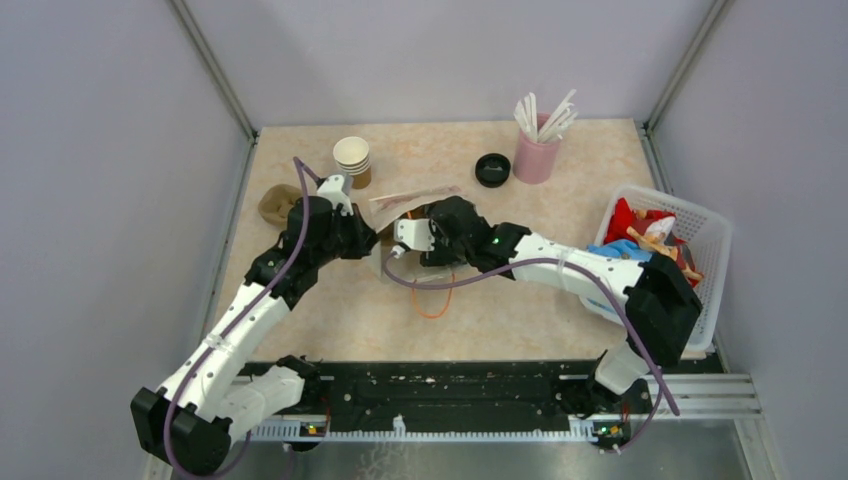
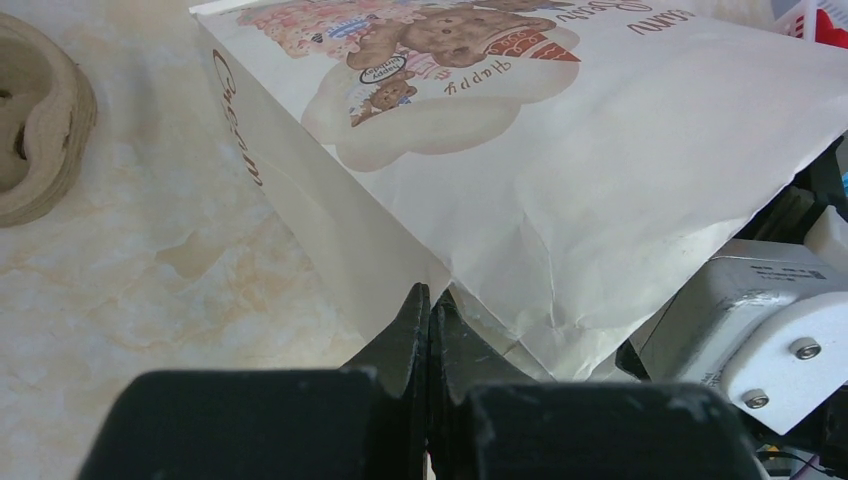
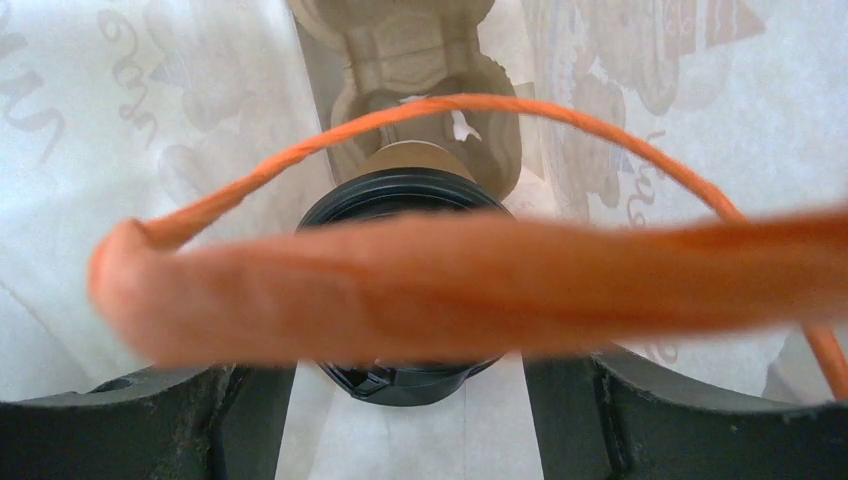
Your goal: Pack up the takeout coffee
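Black plastic lid on a brown paper cup: that is the takeout coffee (image 3: 405,195), and it sits right between the right gripper's (image 3: 410,385) fingers, which stand wide on either side of the lid and look to be clasping it. White paper walls close in on both sides of those fingers, so the cup seems to be in the mouth of the paper bag (image 2: 600,180). An orange cord handle (image 3: 450,270) hangs across just ahead of the fingers and hides the middle of the lid. Beyond the cup shows a pulp cup carrier (image 3: 410,50); inside the bag or behind it, I cannot tell.

The left gripper (image 2: 430,300) is pinched fully shut on the bag's edge, holding it steady. I'd say the coffee is being put into the bag. Next it wants carrying deeper past the handle, kept upright, then let go without snagging the cord.

The lid looks properly seated; nothing spilled that I can see.
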You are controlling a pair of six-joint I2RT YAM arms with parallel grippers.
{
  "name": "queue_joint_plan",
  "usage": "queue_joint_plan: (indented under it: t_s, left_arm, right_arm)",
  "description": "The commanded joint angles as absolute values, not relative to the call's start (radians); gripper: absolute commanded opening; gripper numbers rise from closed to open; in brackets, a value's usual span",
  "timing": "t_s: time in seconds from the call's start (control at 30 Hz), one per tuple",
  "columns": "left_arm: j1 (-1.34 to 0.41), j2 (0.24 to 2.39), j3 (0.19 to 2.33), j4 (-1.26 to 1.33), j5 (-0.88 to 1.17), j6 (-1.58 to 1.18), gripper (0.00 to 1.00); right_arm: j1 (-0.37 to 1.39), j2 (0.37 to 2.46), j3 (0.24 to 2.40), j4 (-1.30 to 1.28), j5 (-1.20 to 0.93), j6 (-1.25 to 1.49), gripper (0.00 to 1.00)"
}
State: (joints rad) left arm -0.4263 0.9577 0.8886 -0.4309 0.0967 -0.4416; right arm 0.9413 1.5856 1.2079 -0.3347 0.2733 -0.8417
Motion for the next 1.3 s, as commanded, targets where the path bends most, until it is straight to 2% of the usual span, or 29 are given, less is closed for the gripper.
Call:
queue_joint_plan:
  t_s: [0.0, 0.43, 1.27]
  left_arm:
    - [-0.428, 0.945, 0.930, -0.422, 0.099, -0.420, 0.00]
    - [-0.428, 0.996, 1.000, -0.472, 0.059, -0.425, 0.00]
    - [-0.428, 0.982, 0.976, -0.474, 0.091, -0.413, 0.00]
  right_arm:
    - [0.934, 1.616, 1.227, -0.259, 0.240, -0.879, 0.70]
    - [0.934, 1.558, 1.199, -0.314, 0.185, -0.980, 0.70]
    - [0.891, 1.694, 1.242, -0.179, 0.196, -1.047, 0.70]
